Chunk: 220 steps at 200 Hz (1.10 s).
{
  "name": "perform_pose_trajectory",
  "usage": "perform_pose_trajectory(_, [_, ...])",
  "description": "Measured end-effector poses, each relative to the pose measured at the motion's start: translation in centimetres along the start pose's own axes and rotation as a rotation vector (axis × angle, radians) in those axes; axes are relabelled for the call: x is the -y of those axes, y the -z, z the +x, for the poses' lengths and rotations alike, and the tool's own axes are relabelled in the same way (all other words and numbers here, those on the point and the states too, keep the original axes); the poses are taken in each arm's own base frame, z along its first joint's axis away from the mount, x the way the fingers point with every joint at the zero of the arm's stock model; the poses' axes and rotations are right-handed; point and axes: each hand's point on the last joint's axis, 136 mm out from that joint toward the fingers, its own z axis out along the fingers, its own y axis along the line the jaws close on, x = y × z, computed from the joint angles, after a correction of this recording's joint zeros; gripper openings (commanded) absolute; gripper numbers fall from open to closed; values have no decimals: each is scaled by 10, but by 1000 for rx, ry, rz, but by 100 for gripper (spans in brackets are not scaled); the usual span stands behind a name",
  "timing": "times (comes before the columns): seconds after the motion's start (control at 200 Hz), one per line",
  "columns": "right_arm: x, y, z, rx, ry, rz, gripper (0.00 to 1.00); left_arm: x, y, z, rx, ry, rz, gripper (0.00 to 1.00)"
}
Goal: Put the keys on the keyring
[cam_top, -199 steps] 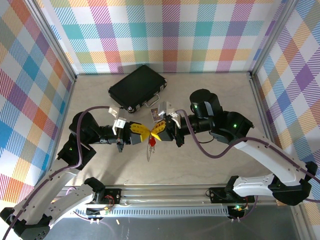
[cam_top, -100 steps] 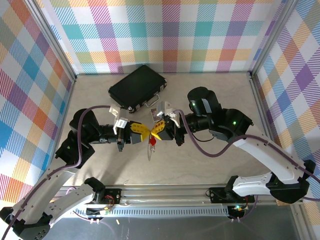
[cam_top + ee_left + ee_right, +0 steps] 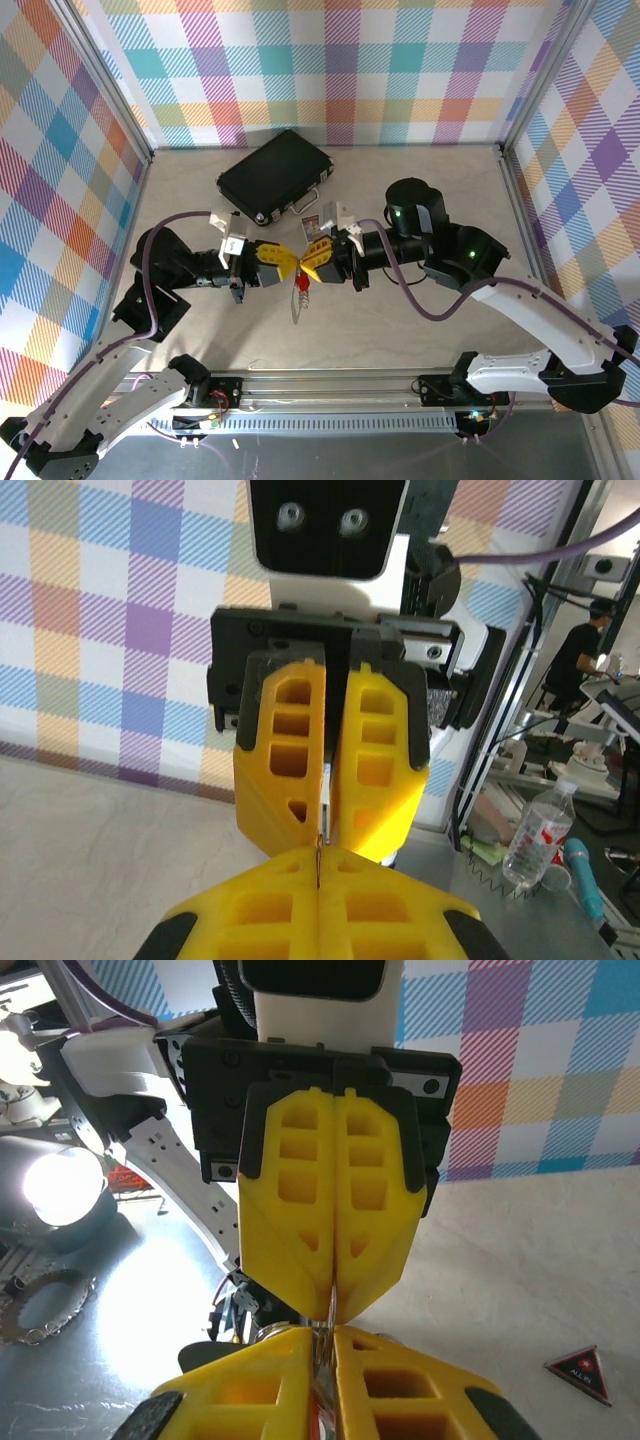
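Observation:
My two grippers meet tip to tip above the table's middle. The left gripper (image 3: 289, 263) (image 3: 320, 858) is shut on the thin metal wire of the keyring (image 3: 297, 303), a grey loop hanging below the fingertips. From the other side, my right gripper (image 3: 309, 265) (image 3: 326, 1338) has a narrow gap between its jaws. The keyring's metal (image 3: 323, 1345) sits in that gap. The keys' small red piece (image 3: 303, 285) (image 3: 314, 1422) hangs at the ring just under the right fingers.
A black case (image 3: 275, 175) lies at the back left of the table. A dark red flat triangle (image 3: 578, 1372) rests on the table surface to the left. Checked walls stand on three sides.
Both grippers stay tip to tip with the ring hanging between them. The left arm's elbow has drawn slightly left, and the right wrist has turned a little.

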Motion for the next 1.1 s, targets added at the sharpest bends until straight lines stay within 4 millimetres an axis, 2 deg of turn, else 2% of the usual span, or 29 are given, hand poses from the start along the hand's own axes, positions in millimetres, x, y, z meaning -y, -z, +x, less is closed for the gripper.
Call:
perform_pose_trajectory(0.125, [-1,-3,3,2,-35,-17,21,-1,-1,-4,35,11,6,0])
perform_pose_trajectory(0.335, [-1,-4,1,20,-55,-22,18,1,-1,-8,59,23,13,0])
perform_pose_trajectory(0.59, [-3,-1,-5,53,-55,-20,25,1,-1,-7,61,26,14,0])
perform_pose_trajectory(0.81, [-2,0,-8,69,-59,-16,17,4,1,-7,63,33,18,0])
perform_pose_trajectory(0.92, [-2,0,-8,69,-63,-13,10,5,1,-7,63,36,21,0])
perform_pose_trajectory(1.01, [-2,0,-8,69,-66,-12,0,6,1,-7,64,36,23,0])
perform_pose_trajectory(1.1, [-1,-1,-8,67,-68,-9,0,6,2,-7,65,36,22,0])
